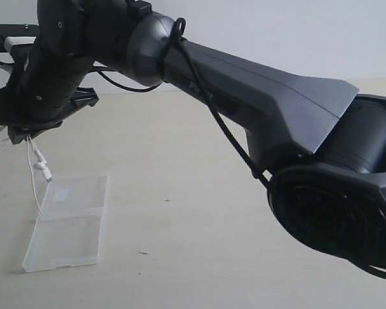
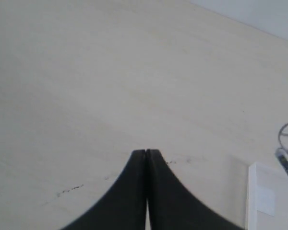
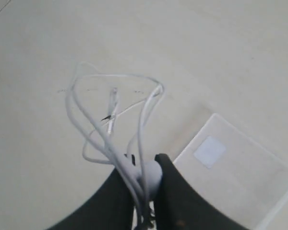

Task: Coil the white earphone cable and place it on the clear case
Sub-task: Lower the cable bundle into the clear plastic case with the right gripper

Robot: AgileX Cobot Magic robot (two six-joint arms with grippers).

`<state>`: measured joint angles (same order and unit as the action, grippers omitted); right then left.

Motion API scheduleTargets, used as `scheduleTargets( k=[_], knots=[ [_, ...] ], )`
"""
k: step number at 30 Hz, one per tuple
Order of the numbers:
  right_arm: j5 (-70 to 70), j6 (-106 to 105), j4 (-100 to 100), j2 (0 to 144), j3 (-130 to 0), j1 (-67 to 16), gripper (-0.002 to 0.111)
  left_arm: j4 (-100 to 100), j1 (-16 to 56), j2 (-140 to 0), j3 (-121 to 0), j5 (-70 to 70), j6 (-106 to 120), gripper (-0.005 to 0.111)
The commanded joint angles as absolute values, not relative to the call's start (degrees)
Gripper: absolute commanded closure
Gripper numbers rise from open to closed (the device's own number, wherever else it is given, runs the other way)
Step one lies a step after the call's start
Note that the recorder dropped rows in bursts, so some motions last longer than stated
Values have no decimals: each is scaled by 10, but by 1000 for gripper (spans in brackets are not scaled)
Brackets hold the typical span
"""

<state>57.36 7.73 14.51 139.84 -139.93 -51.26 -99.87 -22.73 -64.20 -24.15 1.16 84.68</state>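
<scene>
Nearest the exterior camera, the thick dark right arm fills the foreground, a black lead running along it as it reaches across to the far left side. Below it on the pale desk the clear case lies opened flat, its two halves side by side and a small whitish sticker on the farther half. Just beyond the case's far left corner, the right claw is closed on a loose bunch of the white earphone cable, with an earbud wedged between its fingers. Several uneven loops spread out from the grip, and a few strands hang down toward the desk beside the case. None of the cable lies on the case, and whether the hanging ends touch the desk cannot be told. The left claw has its two fingers pressed together with nothing between them, held over bare desk near one corner of the case. Behind everything is a plain light wall.
</scene>
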Motion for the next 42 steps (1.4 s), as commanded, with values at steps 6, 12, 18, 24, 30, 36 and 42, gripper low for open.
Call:
scheduleTargets(
  k=[6, 12, 18, 24, 30, 36, 42],
  knots=[
    [632, 186, 64, 1401, -1404, -513, 108, -999, -229, -644, -239, 42, 835, 107],
    [661, 200, 67, 1428, -1403, -523, 108, -999, -229, -644, -239, 65, 835, 107],
    [684, 200, 62, 1447, -1403, -546, 108, -999, -229, -644, -239, 76, 835, 107],
    [700, 201, 30, 1446, -1403, -550, 108, -999, -229, -644, -239, 91, 835, 107],
    [700, 182, 59, 1447, -1403, -550, 108, -999, -228, -644, -239, 102, 835, 107],
    [700, 177, 70, 1447, -1402, -550, 108, -999, -228, -644, -239, 107, 835, 107],
    [700, 144, 69, 1434, -1339, -550, 108, -999, -228, -644, -239, 108, 835, 107]
  ],
)
